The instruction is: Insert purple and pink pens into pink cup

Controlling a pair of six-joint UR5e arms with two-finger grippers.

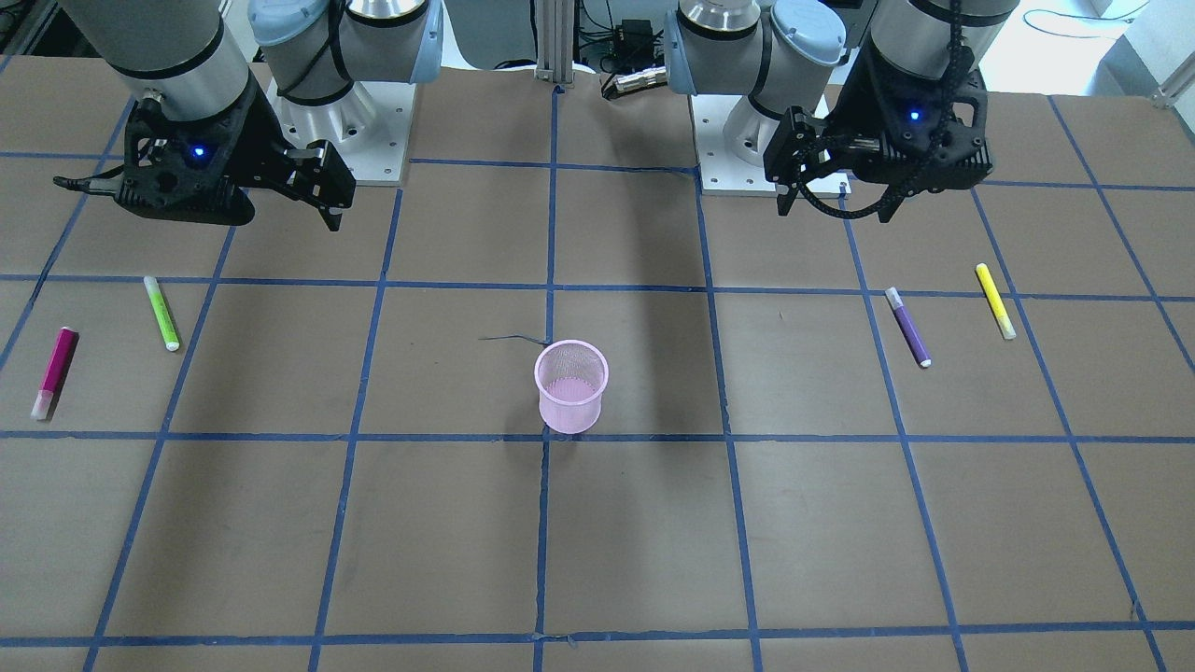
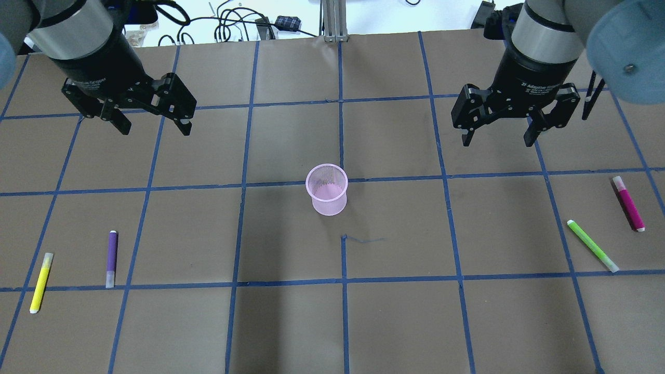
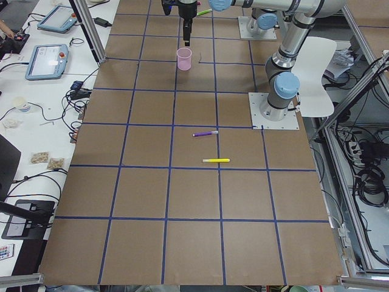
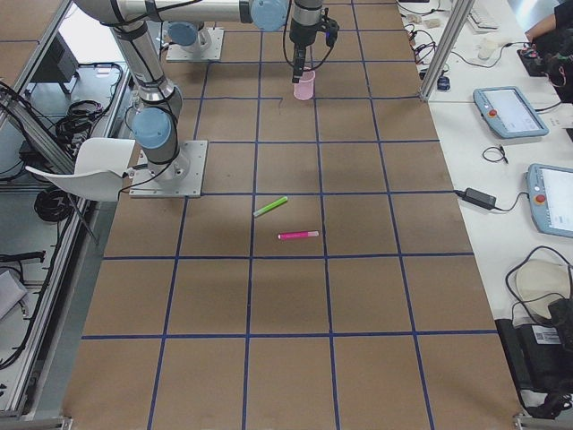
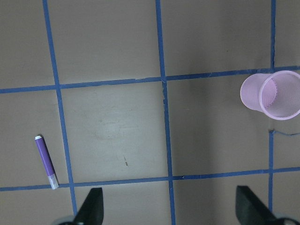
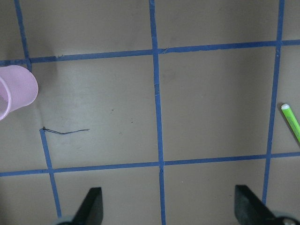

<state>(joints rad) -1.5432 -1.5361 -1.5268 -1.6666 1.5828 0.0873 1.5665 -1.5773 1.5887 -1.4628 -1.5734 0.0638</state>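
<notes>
The pink mesh cup (image 2: 327,189) stands upright at the table's middle; it also shows in the front view (image 1: 571,387) and in both wrist views (image 5: 272,95) (image 6: 14,91). The purple pen (image 2: 111,252) (image 5: 46,161) lies flat on my left side. The pink pen (image 2: 628,203) (image 1: 55,371) lies flat at my far right. My left gripper (image 2: 155,127) hangs open and empty above the table, back-left of the cup. My right gripper (image 2: 497,141) hangs open and empty, back-right of the cup.
A yellow pen (image 2: 40,282) lies left of the purple pen. A green pen (image 2: 592,245) (image 6: 291,121) lies just inside the pink pen. Blue tape lines grid the brown table. Both arm bases (image 1: 345,140) stand at the robot's edge.
</notes>
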